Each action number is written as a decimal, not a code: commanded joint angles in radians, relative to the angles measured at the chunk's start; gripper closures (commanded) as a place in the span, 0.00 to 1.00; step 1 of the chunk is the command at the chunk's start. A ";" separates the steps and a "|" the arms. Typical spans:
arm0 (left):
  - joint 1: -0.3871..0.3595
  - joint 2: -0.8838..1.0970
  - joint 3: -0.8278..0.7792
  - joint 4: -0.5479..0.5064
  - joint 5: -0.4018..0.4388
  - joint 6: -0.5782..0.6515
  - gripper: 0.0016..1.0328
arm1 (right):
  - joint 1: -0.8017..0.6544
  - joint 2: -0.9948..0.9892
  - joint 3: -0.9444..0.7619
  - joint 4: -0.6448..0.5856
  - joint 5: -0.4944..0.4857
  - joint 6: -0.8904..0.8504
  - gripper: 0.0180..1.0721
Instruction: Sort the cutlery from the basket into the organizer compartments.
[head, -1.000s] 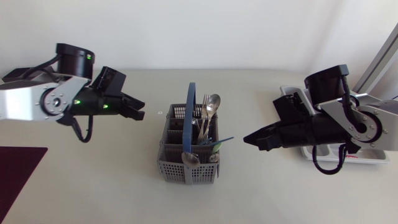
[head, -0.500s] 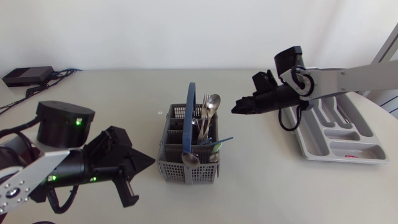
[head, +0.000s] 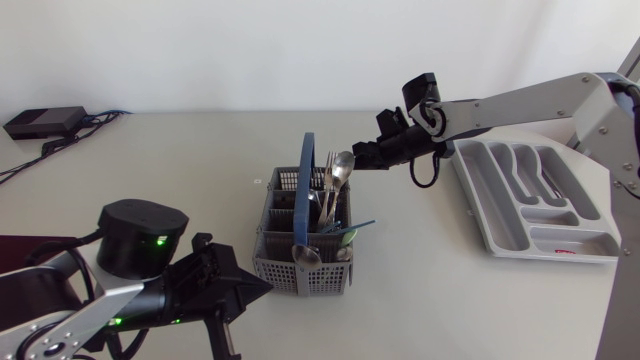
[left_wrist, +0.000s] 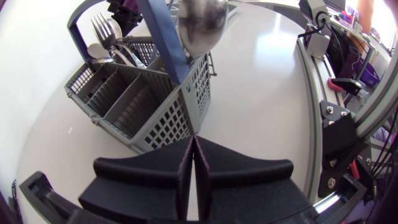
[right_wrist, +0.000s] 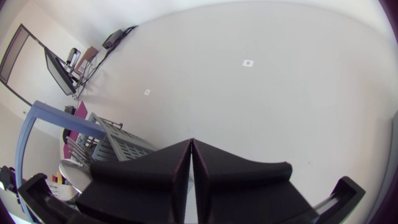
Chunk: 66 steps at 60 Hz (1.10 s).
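Both arms are closer to the basket (head: 300, 270) than 0.5 s ago. The right gripper (head: 356, 157) has slid in from the organizer side toward the basket's far end. The left gripper (head: 262, 290) has swung across to its near corner.

Current state:
- Left gripper: fingers pressed together, nothing between them. The tip is just off the basket's near wall (the wrist view can't settle whether it touches).
- Right gripper: fingers also together, holding nothing. It sits beside the bowl of an upright spoon (head: 343, 165), with a fork (head: 329, 163) next to that. I can't tell if it makes contact.
- Basket: grey mesh with a blue handle (head: 303, 190), mid-surface (head: 180, 170). All visible cutlery is in it, including a second spoon (head: 305, 255) at the near end.
- Organizer (head: 478, 215): white, on the right of the surface, well apart from the basket.
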 joint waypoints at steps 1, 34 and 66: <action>-0.012 0.091 -0.029 0.051 -0.022 0.025 0.97 | 0.009 0.041 0.041 -0.020 -0.013 0.036 0.91; 0.182 0.282 -0.029 0.300 -0.089 0.032 0.97 | 0.016 0.064 0.073 -0.046 -0.078 0.050 0.91; 0.341 0.336 0.014 0.395 -0.088 0.029 0.97 | 0.037 -0.152 -0.209 -0.089 -0.099 0.013 0.91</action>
